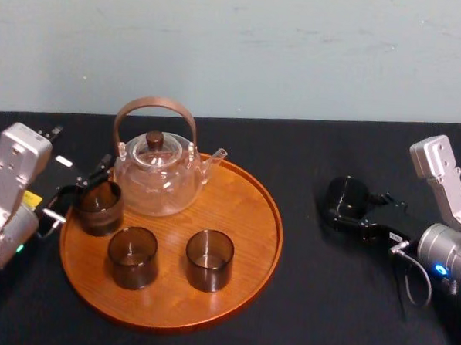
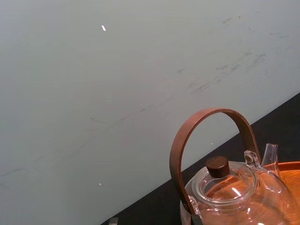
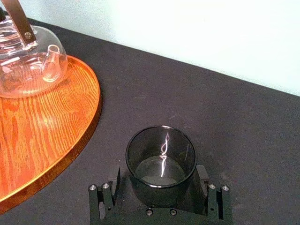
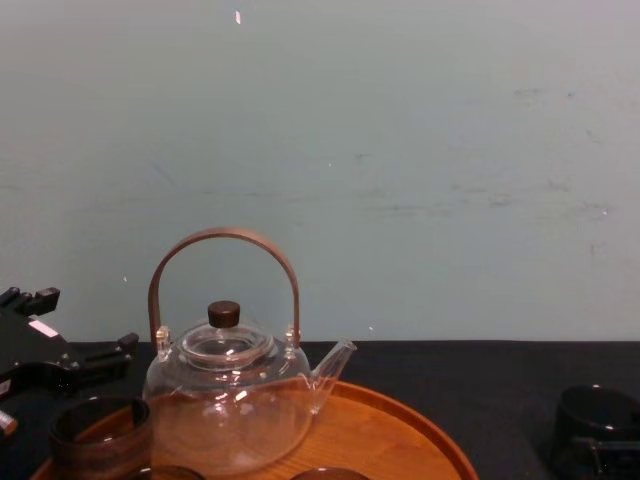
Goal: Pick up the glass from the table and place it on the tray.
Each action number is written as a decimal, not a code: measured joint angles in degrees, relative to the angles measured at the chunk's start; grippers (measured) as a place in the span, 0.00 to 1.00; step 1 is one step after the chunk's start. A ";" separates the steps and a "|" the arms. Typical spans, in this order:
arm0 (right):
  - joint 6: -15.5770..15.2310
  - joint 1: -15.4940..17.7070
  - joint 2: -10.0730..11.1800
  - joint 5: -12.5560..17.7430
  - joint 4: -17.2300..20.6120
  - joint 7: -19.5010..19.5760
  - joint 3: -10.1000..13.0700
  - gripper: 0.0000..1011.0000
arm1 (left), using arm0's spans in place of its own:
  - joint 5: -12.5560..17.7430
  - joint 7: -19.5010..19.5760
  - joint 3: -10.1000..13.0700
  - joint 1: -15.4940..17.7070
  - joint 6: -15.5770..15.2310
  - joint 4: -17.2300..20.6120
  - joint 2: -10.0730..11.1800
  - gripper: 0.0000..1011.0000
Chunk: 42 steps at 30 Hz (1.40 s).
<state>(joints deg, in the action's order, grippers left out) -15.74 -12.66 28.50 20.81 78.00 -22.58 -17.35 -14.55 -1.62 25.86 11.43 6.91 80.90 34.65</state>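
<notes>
A dark smoky glass (image 1: 344, 195) stands upright on the black table (image 1: 324, 301), to the right of the round wooden tray (image 1: 247, 220). My right gripper (image 1: 349, 213) is open around it. In the right wrist view the glass (image 3: 161, 154) sits between the two black fingers (image 3: 104, 197), which stand open at its sides, a short way from the tray's rim (image 3: 91, 126). The chest view catches this glass (image 4: 597, 412) at the lower right. My left gripper (image 1: 79, 189) hangs open at the tray's left edge, just beside another glass (image 1: 99, 206).
A clear glass teapot (image 1: 157, 176) with a brown hoop handle stands at the back of the tray. Two more dark glasses (image 1: 132, 256) (image 1: 209, 259) stand at the tray's front. Bare wood lies on the tray's right side.
</notes>
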 joint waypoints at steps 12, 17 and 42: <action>0.28 -2.35 -1.28 -0.50 -2.51 -0.01 -0.41 0.99 | 0.00 0.00 0.00 0.00 0.00 0.00 0.00 0.99; 0.59 -3.54 -1.89 -0.93 -3.77 -0.12 -0.79 0.99 | 0.00 0.00 0.00 0.00 0.00 0.00 0.00 0.99; 0.85 -3.98 -2.03 -1.34 -4.11 -0.17 -1.12 0.90 | 0.00 0.00 0.00 0.00 0.00 0.00 0.00 0.99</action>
<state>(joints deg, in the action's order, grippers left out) -14.89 -16.64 26.47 19.47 73.89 -22.75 -18.47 -14.55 -1.62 25.86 11.43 6.91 80.90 34.65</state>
